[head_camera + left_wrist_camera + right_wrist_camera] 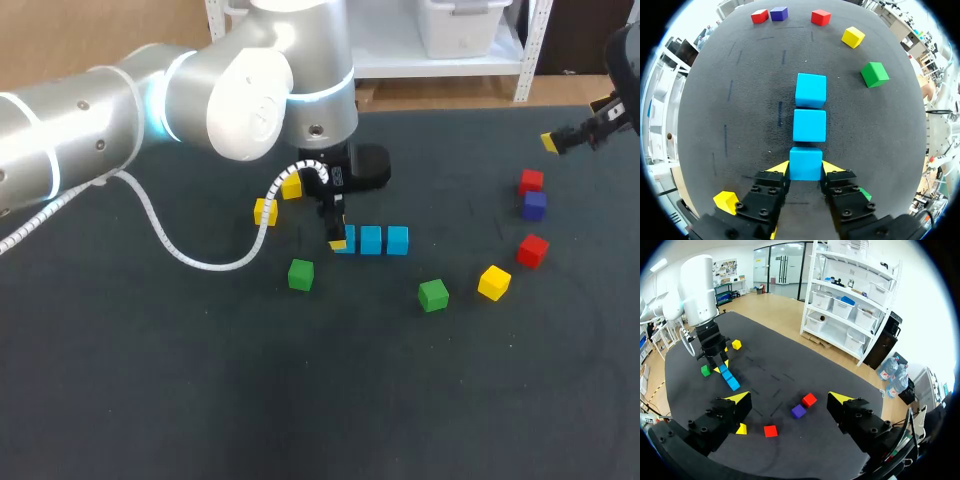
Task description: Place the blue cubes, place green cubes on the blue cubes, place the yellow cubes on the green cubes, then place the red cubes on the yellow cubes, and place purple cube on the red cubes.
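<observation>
Three blue cubes lie in a row on the dark table; the nearest blue cube [805, 163] sits between the yellow tips of my left gripper [805, 170], which touch it on both sides, so the gripper is shut on it. In the head view that gripper [338, 238] stands over the row's left end [371, 240]. Green cubes [301, 274] [433, 295] lie in front of the row. Yellow cubes [265, 212] [494, 282], red cubes [531, 181] [533, 250] and a purple cube [535, 205] are scattered around. My right gripper [790, 400] hangs open and empty above the right side.
A third yellow cube [291, 186] lies behind my left gripper, partly hidden by it. The white cable [200, 262] of the left arm hangs in a loop above the table at the left. The table's back edge [450, 110] runs just behind the cubes.
</observation>
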